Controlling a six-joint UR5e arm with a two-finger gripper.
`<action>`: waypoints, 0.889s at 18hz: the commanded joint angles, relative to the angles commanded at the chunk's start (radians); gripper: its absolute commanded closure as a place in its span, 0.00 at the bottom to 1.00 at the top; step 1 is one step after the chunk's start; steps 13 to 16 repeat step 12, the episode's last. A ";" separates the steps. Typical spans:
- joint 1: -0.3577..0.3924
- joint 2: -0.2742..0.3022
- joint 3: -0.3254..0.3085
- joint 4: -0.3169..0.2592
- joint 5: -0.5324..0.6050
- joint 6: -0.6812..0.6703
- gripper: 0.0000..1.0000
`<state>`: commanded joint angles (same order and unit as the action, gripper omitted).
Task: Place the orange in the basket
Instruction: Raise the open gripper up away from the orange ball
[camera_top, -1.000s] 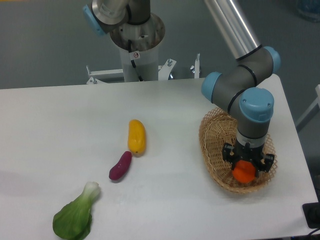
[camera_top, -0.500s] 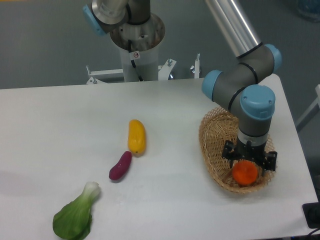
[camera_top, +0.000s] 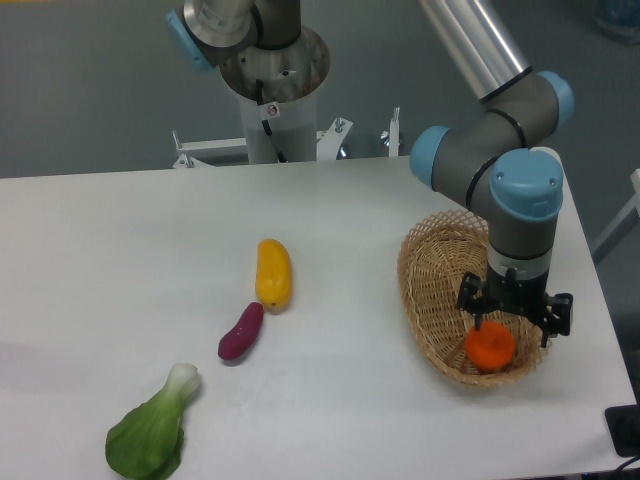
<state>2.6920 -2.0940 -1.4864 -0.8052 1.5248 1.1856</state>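
Observation:
The orange lies inside the tan wicker basket at the right side of the table, near the basket's front end. Just above it and slightly to its right, my gripper hangs from the arm with its black fingers spread wide apart. The gripper is open and holds nothing. The fingers stand clear of the fruit, which rests on the basket floor on its own. My arm's wrist hides part of the basket's far right rim.
A yellow-orange oblong vegetable and a small purple eggplant lie mid-table. A green bok choy sits near the front left edge. The arm's base column stands behind the table. The table's right edge runs close to the basket.
The gripper was partly open around the orange low in the basket. It has opened wider, let the orange go, and risen slightly to the right. The orange stays in the basket.

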 joint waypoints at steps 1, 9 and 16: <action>0.011 0.009 0.005 -0.035 0.000 0.037 0.00; 0.046 0.040 0.005 -0.104 0.005 0.212 0.00; 0.045 0.040 0.002 -0.104 0.006 0.212 0.00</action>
